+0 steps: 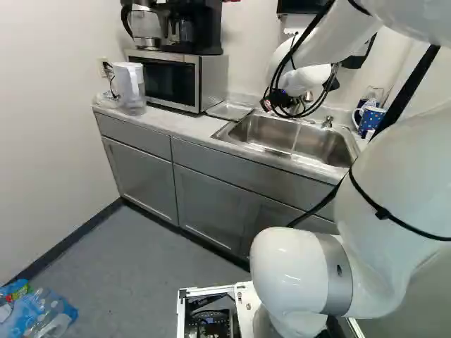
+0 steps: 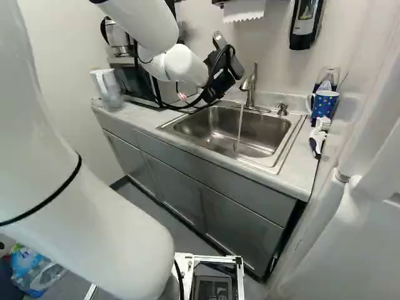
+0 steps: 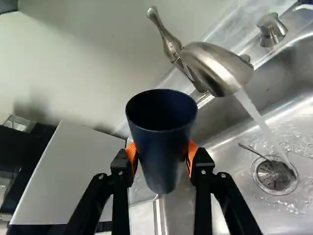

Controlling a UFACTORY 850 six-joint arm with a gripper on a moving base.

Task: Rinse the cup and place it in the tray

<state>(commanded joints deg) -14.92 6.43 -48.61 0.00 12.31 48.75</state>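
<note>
Blue-grey floor [image 1: 141, 267] lies ahead of our base, with clear plastic bottles in blue wrapping [image 1: 44, 313] at the left of the left base view. Beyond it stand flat-fronted grey cabinets [image 1: 208, 204] under a pale worktop [image 2: 140, 119], and set into that is a stainless steel sink [image 2: 262, 140].

Over the sink's far side, our end effector [image 3: 161, 154] pinches a dark blue tapered cup [image 3: 161, 142] between its two orange pads, mouth open towards the wrist camera. Just past it, water [image 3: 261, 122] runs from a brushed metal faucet [image 3: 215, 68] to the round drain [image 3: 276, 175]. The stream falls beside the cup, not into it, and the dark inside does not show whether it holds any water.

We take the rinse to be the step in hand. Next we should bring the mouth sideways under the stream, keeping the rim off the spout, then tip the cup out over the basin. Wet walls may slip, so the pinch must stay firm.

After that comes the shallow silvery tray [image 1: 229, 110], which we judge to be the target, on the worktop between the sink and the silver and black microwave [image 1: 165, 79]; it calls for a level, gentle set-down.
</note>
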